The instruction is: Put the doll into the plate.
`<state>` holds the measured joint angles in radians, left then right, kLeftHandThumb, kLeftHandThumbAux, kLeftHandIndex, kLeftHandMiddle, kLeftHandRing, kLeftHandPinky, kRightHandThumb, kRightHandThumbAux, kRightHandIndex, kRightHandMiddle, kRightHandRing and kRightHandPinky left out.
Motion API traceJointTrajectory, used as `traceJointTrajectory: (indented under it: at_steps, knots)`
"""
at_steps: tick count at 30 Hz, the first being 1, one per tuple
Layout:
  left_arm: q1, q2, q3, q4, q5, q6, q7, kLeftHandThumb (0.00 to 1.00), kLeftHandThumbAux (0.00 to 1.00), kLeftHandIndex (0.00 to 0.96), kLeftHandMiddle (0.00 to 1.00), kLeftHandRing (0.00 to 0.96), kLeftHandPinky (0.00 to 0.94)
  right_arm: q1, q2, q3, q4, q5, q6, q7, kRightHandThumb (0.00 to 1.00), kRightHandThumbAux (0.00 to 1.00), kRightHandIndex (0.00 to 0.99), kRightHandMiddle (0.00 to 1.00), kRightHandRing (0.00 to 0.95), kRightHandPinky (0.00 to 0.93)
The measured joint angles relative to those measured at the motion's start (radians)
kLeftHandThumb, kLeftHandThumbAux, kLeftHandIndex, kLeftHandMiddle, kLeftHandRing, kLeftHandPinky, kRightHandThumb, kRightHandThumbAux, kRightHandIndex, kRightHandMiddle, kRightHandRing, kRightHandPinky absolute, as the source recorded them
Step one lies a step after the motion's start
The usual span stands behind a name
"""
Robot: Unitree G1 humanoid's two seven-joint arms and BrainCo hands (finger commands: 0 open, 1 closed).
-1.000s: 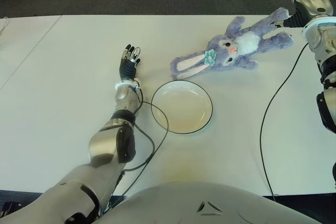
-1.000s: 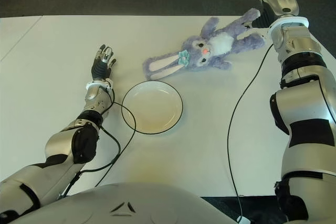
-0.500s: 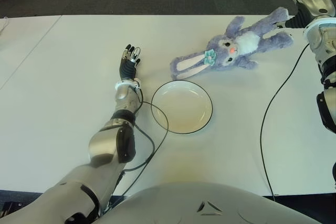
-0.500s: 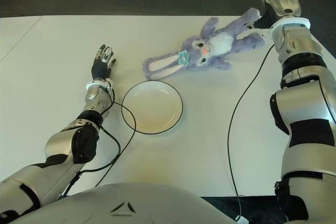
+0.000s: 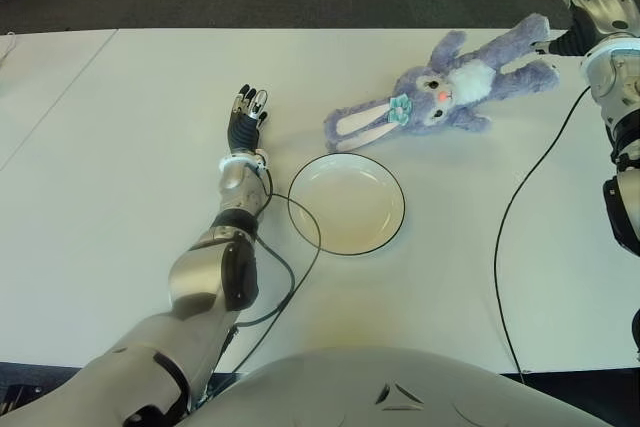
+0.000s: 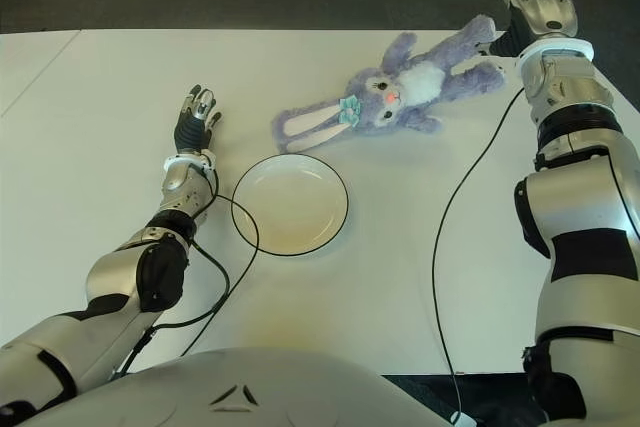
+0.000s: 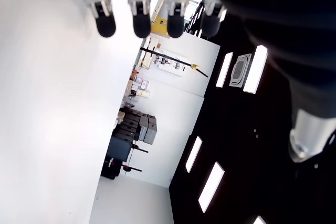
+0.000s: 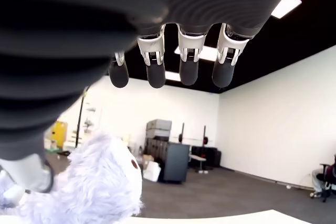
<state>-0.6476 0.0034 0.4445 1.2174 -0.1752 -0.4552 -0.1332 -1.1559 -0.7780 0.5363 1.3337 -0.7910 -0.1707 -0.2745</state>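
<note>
Shifted slightly rightward: right hand, fingers released, upper right, beside doll's foot; doll slants down-left toward plate.

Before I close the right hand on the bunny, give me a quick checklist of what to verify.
1. Right hand open and holding nothing: ok, its fingers are spread with nothing between them.
2. Right hand positioned at the plush bunny: unconfirmed, it shows by the bunny's foot end, near the table's far edge; whether it is placed right for the grasp, or in contact, cannot be told.
3. Bunny free to lift: ok, it lies flat on the white table, nothing on it.
4. Plate ready: ok, nothing in it, nearer the robot than the bunny.
5. Left hand out of the path: ok, to the plate's left.
6. Right arm's cable clear of the plate: ok.
</note>
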Motion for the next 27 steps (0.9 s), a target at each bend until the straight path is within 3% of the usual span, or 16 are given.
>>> traceJointTrajectory:
  at_steps: [6, 13, 20, 27]
  knots:
    - [0.000, 0.000, 0.001, 0.000, 0.000, 0.000, 0.000, 0.000, 0.559, 0.000, 0.000, 0.000, 0.036, 0.017, 0.012, -0.002, 0.008, 0.001, 0.002, -0.027, 0.356, 0.623, 0.026, 0.000, 0.019, 0.059]
    - [0.000, 0.000, 0.003, 0.000, 0.000, 0.000, 0.000, 0.000, 0.547, 0.000, 0.000, 0.000, 0.027, 0.037, 0.067, 0.001, 0.016, 0.000, 0.008, -0.051, 0.407, 0.627, 0.026, 0.003, 0.039, 0.112]
    - [-0.001, -0.001, 0.003, 0.000, 0.000, 0.000, 0.000, 0.000, 0.541, 0.000, 0.000, 0.000, 0.029, 0.054, 0.132, 0.008, 0.024, -0.003, 0.009, -0.057, 0.416, 0.619, 0.026, 0.004, 0.045, 0.107]
    - [-0.001, -0.001, 0.003, 0.000, 0.000, 0.000, 0.003, 0.000, 0.539, 0.000, 0.000, 0.000, 0.029, 0.054, 0.158, 0.014, 0.025, -0.009, 0.009, -0.070, 0.446, 0.618, 0.031, 0.004, 0.055, 0.146]
